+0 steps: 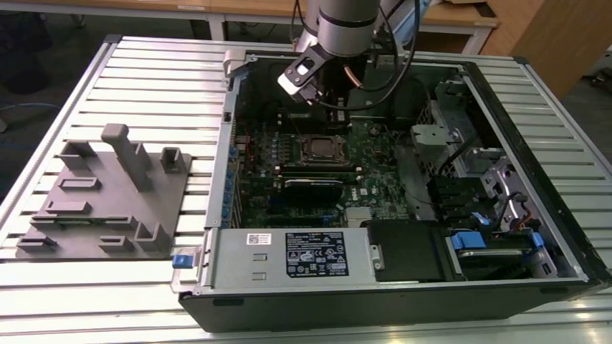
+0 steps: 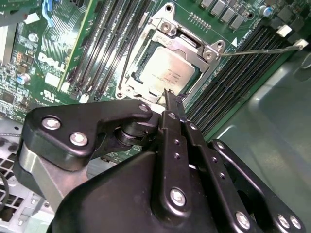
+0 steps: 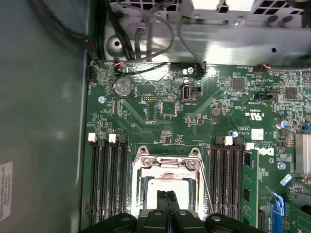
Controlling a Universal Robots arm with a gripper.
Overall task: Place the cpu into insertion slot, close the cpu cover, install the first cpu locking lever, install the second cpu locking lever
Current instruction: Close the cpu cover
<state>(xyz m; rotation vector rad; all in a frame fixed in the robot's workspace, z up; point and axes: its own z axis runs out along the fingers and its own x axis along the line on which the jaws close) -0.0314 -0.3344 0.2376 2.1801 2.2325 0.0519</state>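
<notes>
The cpu (image 2: pixel 167 73) lies in the insertion slot (image 2: pixel 125 83) under the lowered cpu cover (image 2: pixel 187 41), the empty gripper (image 2: pixel 170 97) clenched beside it; the thin wire lever (image 2: pixel 262 48) looks springy, best pushed near its tip.

Even light from above is falling on the table (image 1: pixel 143 72) in the exterior view, and its pale surface is shining softly. The case (image 1: pixel 383 308) is throwing shade over the board (image 1: pixel 373 154) inside it. In the second wrist view, glare is washing out the cpu (image 2: pixel 167 73), while the black pincer (image 2: pixel 171 97) is looking dark. In the first wrist view a white reflection is burning on the metal wall (image 3: pixel 233 46), and the side panel (image 3: pixel 43 121) is lying in dim grey shade.
</notes>
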